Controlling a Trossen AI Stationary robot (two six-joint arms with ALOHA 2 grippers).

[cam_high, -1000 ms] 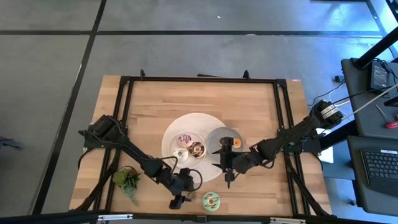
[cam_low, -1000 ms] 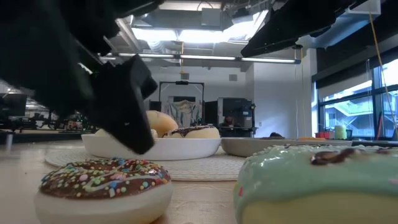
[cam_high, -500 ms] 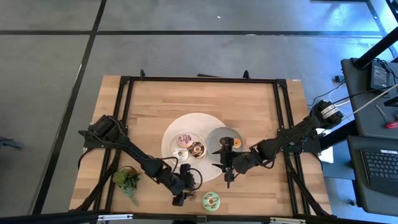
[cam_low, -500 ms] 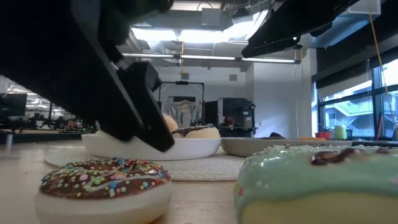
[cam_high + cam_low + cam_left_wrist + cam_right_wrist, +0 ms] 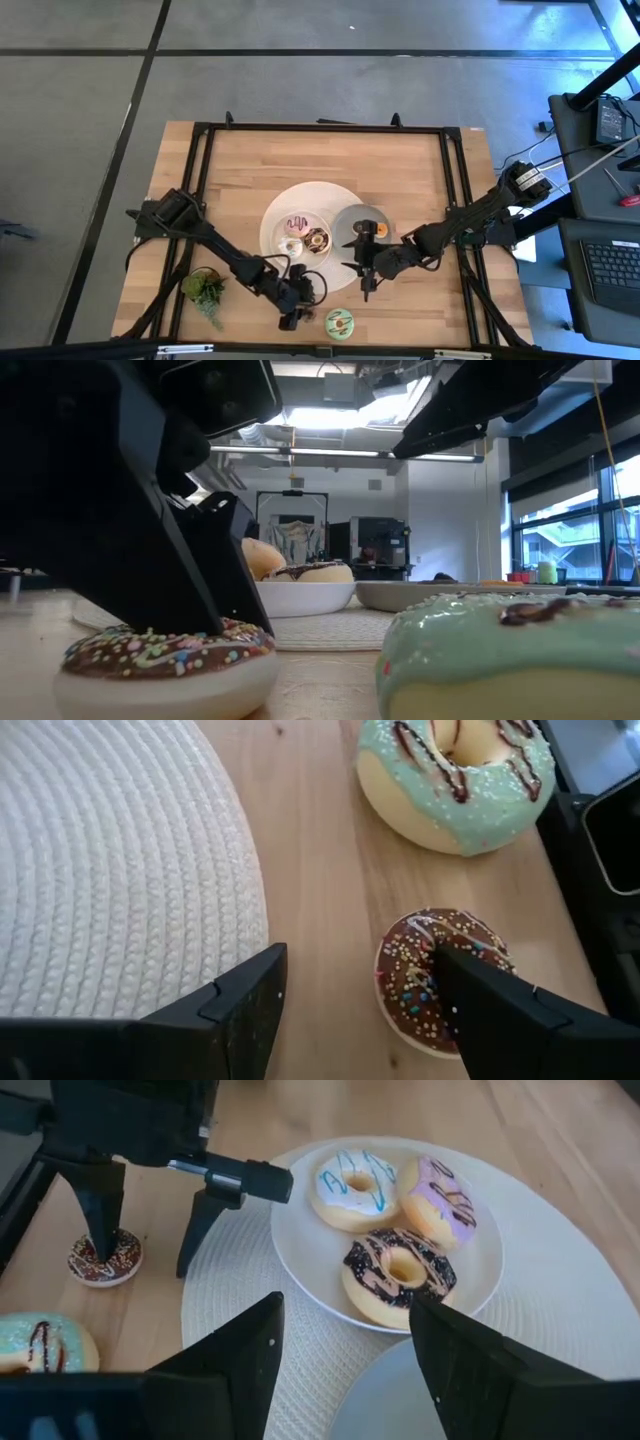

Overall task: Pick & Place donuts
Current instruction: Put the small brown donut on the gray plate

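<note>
Sprinkles on the little brown donut (image 5: 436, 982) sit right under one finger of my left gripper (image 5: 352, 1010). My fingers are spread wide, holding nothing. One finger touches the donut's top, the other stands beside the white mat (image 5: 110, 870). I think I must slide sideways so the donut sits between them. My right gripper (image 5: 345, 1350) waits open by the white plate (image 5: 480, 1285).

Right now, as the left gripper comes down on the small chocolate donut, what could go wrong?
1. The left gripper is open, but one finger sits on top of the sprinkled chocolate donut, not beside it; closing may push it away or tip it.
2. Its other finger is over the woven mat and may catch its edge.
3. The green donut lies close by and could be nudged.
</note>
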